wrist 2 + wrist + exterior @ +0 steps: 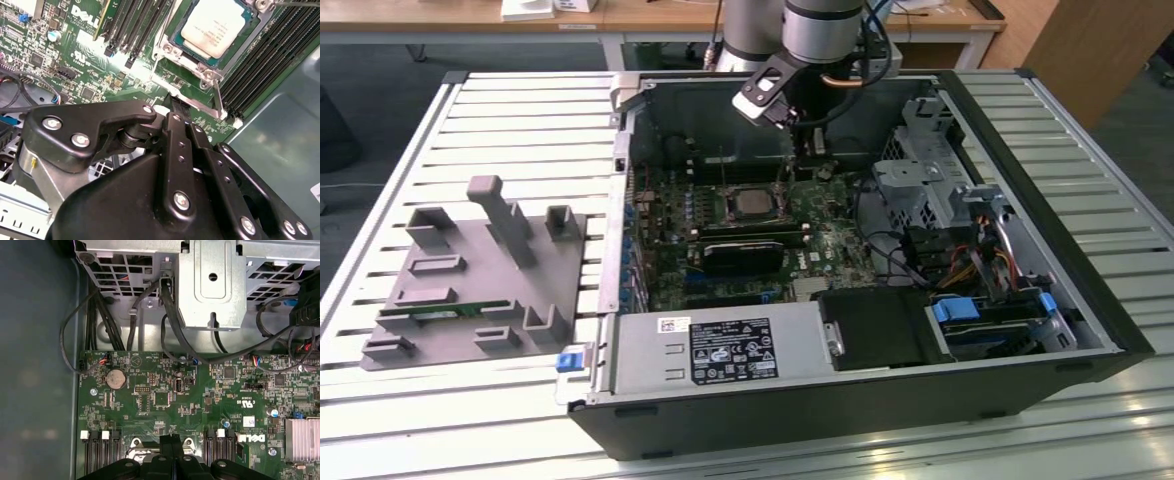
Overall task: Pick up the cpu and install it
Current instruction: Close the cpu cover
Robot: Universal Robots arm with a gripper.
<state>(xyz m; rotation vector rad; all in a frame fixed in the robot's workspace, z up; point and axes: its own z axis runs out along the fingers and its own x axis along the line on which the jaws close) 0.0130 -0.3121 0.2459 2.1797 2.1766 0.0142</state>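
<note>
Second wrist view, cpu (pixel 212 25) seated in socket (pixel 207 74), pincer (pixel 174 106) closed nearby

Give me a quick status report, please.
Gripper jaws shut, holding nothing, over the motherboard. The cpu lies in its socket, clear of the gripper. Nothing between them.

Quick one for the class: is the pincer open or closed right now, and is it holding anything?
Pincer: closed, holding nothing; the cpu lies in the socket.

Matt silver metal cpu (pixel 212 27) (glossy green motherboard (pixel 95 55))
</note>
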